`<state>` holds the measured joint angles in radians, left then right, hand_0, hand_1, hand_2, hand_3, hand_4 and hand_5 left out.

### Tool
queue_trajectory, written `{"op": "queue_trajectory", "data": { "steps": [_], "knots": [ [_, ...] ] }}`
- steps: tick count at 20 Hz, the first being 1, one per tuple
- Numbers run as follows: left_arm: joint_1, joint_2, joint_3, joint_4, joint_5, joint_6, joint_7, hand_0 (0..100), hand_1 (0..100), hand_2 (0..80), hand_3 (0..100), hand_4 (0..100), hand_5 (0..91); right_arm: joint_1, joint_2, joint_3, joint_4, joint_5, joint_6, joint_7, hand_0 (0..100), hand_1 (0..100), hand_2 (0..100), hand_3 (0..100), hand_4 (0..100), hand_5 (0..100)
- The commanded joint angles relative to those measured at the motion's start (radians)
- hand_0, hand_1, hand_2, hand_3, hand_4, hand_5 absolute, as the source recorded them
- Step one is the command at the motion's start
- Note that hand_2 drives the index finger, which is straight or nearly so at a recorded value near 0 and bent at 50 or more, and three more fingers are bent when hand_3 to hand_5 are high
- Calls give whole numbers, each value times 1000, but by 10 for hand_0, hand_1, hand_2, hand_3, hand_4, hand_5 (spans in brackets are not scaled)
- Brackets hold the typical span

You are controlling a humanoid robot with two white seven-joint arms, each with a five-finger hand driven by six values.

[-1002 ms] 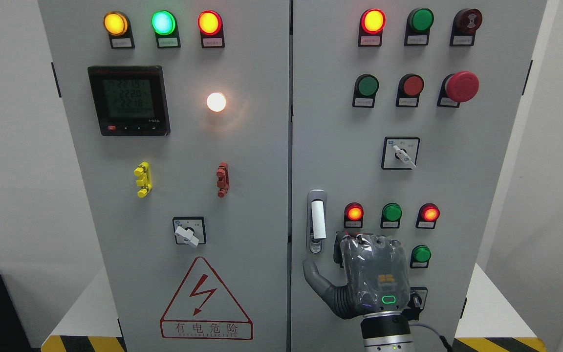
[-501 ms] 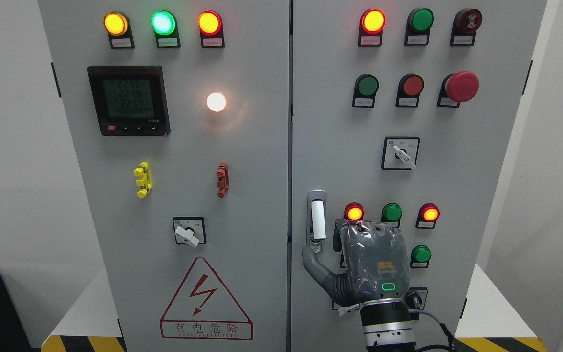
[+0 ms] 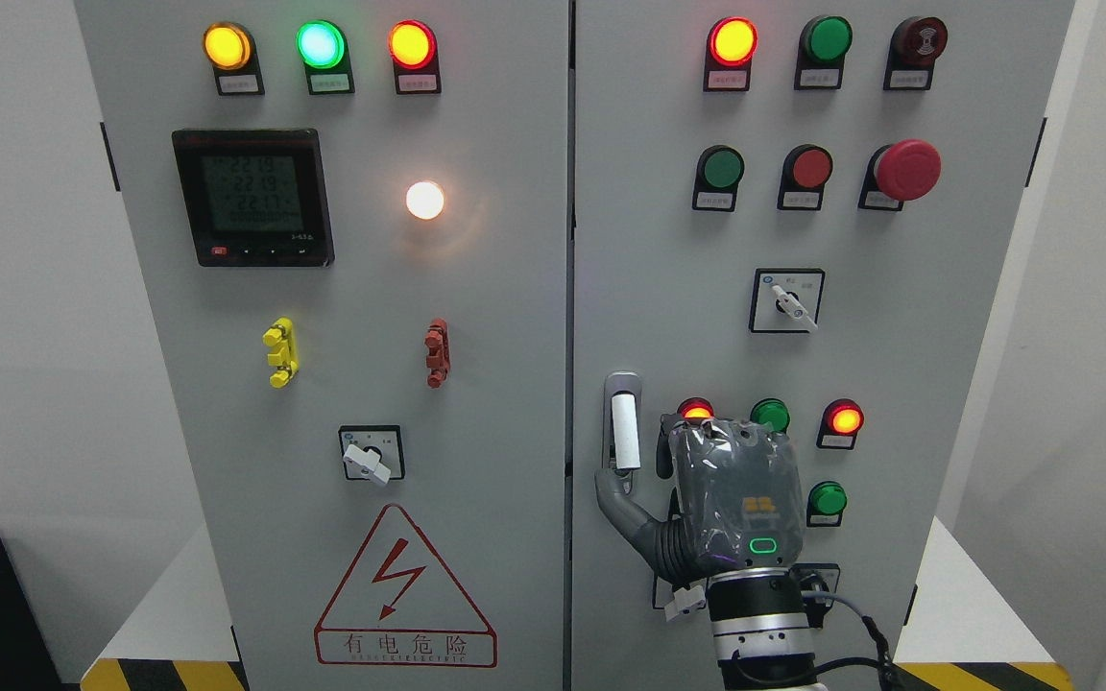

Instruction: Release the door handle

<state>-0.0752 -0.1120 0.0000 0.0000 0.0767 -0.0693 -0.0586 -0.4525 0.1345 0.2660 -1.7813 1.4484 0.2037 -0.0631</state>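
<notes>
The door handle is a white upright lever in a metal recess on the left edge of the right cabinet door. My right hand comes up from the bottom edge, its back facing me, just right of and below the handle. Its thumb is spread out to the left, and its tip lies at the handle's lower end, over the lock. The other fingers are curled in beside the handle and do not wrap around it. The hand holds nothing. The left hand is out of view.
Lit indicator lamps and push buttons sit right of the hand, partly covered by it. A rotary switch and a red emergency button are higher up. The left door carries a meter, lamps and a warning sign.
My right hand has risen along the door and drawn closer to the handle. The thumb tip moved from well below the handle up to its lower end. The doors have not moved.
</notes>
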Motion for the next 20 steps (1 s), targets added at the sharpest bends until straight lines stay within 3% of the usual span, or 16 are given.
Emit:
{"op": "queue_trajectory", "data": {
  "steps": [1,20],
  "knots": [
    [0,0,-21,-20,0,0,0,0,0,22,93,13,0,-6,0,-2,22,-2,0,-1,134,414,772,1000,994,937],
    [0,0,-21,-20,0,0,0,0,0,22,90,13,0,-3,7,-17,16,-3,0,-4,205,397,773,1000,994,936]
  ]
}}
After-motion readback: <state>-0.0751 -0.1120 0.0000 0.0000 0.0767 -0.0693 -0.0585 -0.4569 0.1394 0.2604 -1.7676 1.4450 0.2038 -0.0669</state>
